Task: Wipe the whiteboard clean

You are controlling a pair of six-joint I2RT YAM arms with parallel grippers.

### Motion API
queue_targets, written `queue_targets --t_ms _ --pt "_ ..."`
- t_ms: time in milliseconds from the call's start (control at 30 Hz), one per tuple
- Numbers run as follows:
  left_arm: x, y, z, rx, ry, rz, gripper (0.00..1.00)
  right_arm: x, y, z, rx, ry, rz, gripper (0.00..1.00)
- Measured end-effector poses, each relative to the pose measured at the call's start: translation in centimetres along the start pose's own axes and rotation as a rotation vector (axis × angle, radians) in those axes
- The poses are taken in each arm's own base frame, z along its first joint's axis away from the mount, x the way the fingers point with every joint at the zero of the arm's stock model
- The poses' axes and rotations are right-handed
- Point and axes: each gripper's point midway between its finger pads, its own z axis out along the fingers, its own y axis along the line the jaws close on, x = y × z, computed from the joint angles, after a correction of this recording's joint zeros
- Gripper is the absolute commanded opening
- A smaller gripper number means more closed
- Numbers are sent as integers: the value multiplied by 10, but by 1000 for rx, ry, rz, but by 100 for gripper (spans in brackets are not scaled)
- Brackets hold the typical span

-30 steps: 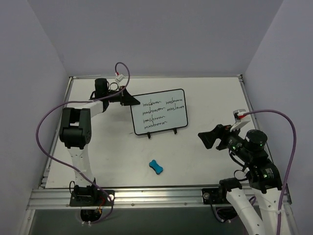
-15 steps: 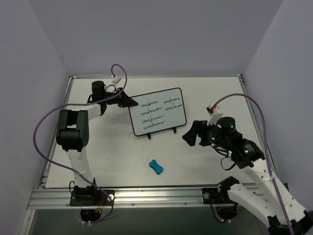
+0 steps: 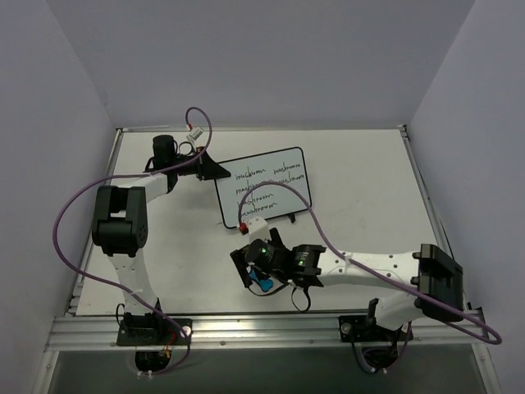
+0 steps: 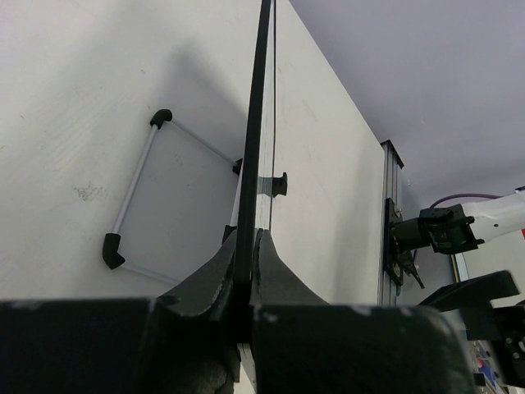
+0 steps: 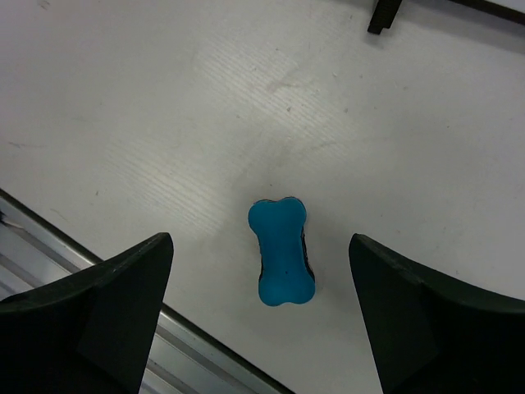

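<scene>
Top view, whiteboard (image 3: 264, 189): stands tilted back on the tabletop (image 3: 369, 164), toward the far side. Its left edge is in the left tool (image 3: 216, 170).
Top view, writing: black script in rows, two columns. It reads like "mushroom" repeated, but is too small to be sure. No brand seen.
Top view, right tool (image 3: 256, 277): low over the eraser (image 3: 264, 284), in front of the whiteboard and apart from it.
Left wrist, left tool: clenched on the whiteboard's thin black rim, seen edge-on. A wire stand (image 4: 135, 187) rests on the tabletop beside it.
Left wrist, handling (judgement): light, stiff, thin panel with a smooth face, likely slippery. Could tip or slide under wiping, so hold it by the rim, as here.
Right wrist, right tool: spread wide, fingers either side of the eraser, not touching it. Nothing held.
Right wrist, eraser: blue, bone-shaped, lies flat. No label readable.
</scene>
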Motion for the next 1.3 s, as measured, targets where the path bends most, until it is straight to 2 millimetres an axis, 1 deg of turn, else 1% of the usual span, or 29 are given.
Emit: queue_targets --t_ms 67,133,200,333,467,600,667,900,1033,1300 --pt "1 0 0 -1 0 -2 2 12 1 14 23 30 -20 83" --pt "1 1 0 -3 1 -6 2 19 1 23 33 49 -33 81" --pt "1 1 0 -5 1 -7 2 21 2 30 35 53 -35 79" --pt "3 1 -1 -7 1 -11 2 16 0 37 19 42 -11 76" --pt "5 1 -2 -12 -4 -11 2 15 -1 40 0 47 -3 72" --pt "6 0 -4 -16 -7 -9 2 20 -5 41 6 66 -5 68" --pt "7 0 -4 -19 -9 -11 2 27 -9 41 16 89 -11 65" --pt "8 0 -5 -27 -14 -15 2 52 -21 40 50 159 -24 62" --pt "8 0 -5 -28 -15 -19 2 60 -21 43 56 180 -37 61" --pt "8 0 -5 -28 -15 -20 2 77 -20 50 61 229 -81 55"
